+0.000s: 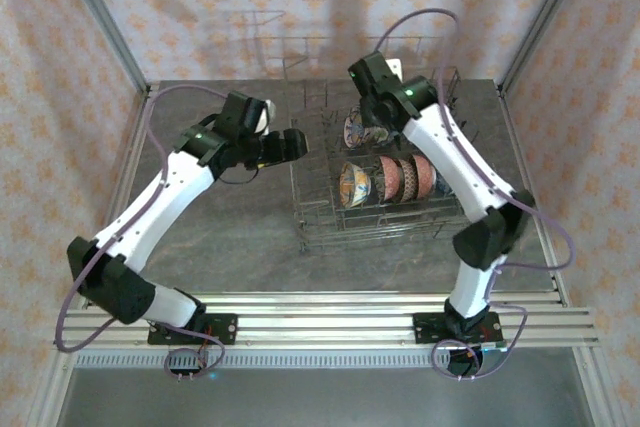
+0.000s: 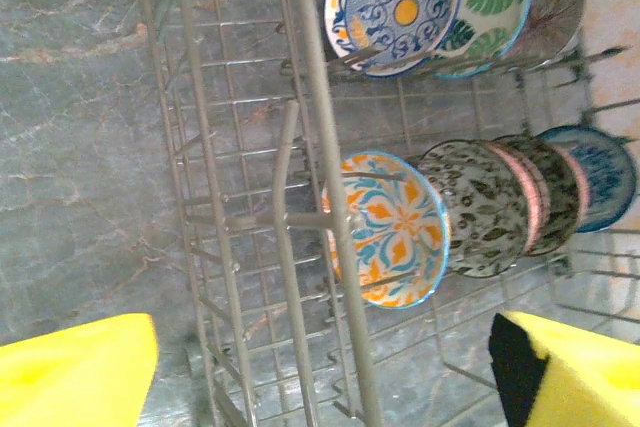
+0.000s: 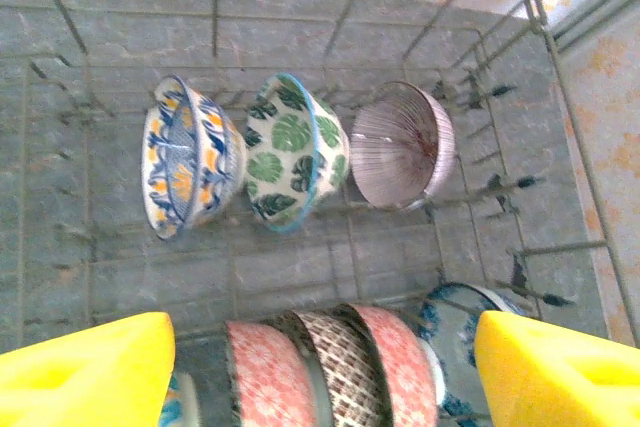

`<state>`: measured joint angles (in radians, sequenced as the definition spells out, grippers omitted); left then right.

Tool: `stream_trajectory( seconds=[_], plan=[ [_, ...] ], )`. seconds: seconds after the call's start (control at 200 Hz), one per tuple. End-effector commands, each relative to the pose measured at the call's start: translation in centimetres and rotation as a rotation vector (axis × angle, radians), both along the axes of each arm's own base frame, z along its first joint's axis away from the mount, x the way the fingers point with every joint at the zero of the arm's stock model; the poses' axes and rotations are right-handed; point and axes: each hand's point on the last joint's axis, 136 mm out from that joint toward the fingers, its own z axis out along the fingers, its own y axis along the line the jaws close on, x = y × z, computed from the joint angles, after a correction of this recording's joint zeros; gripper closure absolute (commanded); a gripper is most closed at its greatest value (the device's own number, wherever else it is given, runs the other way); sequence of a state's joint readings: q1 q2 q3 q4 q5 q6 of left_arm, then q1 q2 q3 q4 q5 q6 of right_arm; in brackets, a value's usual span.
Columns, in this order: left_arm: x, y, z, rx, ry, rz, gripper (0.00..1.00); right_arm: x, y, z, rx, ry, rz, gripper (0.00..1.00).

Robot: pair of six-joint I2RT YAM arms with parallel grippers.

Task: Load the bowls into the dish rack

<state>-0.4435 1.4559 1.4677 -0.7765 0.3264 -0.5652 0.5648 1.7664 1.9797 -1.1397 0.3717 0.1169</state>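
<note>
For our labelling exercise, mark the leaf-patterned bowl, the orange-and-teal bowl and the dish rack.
leaf-patterned bowl [image 3: 292,152], right wrist view, on its outer wall.
orange-and-teal bowl [image 2: 395,227], left wrist view, on its patterned inside.
dish rack [image 1: 370,235], top external view, on its near wire side.

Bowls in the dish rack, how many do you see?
8. Far row holds three: blue-orange bowl, green-leaf bowl, ribbed pink bowl. Near row holds five: orange-teal bowl, pink bowl, brown lattice bowl, second pink bowl, blue-white bowl. Others could be hidden.
</note>
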Motion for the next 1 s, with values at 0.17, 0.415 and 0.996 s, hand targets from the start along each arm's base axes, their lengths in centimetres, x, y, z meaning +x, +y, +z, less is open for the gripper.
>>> stream_trajectory(
  seconds=[0.17,0.415,0.996],
  plan=[
    [1.9,1.1,-2.2,0.209,0.032,0.022,0.4,-4.3,-7.7,-2.5,0.042,0.043,-0.114,0.22],
    [3.4,2.7,-1.9,0.272,0.01,0.084,0.74,-6.0,-12.6,-4.1,0.118,0.069,-0.206,0.22],
    [4.2,10.4,-0.6,0.257,-0.007,0.27,0.93,-4.6,-15.0,-4.7,0.138,0.093,-0.259,0.22]
  ],
)
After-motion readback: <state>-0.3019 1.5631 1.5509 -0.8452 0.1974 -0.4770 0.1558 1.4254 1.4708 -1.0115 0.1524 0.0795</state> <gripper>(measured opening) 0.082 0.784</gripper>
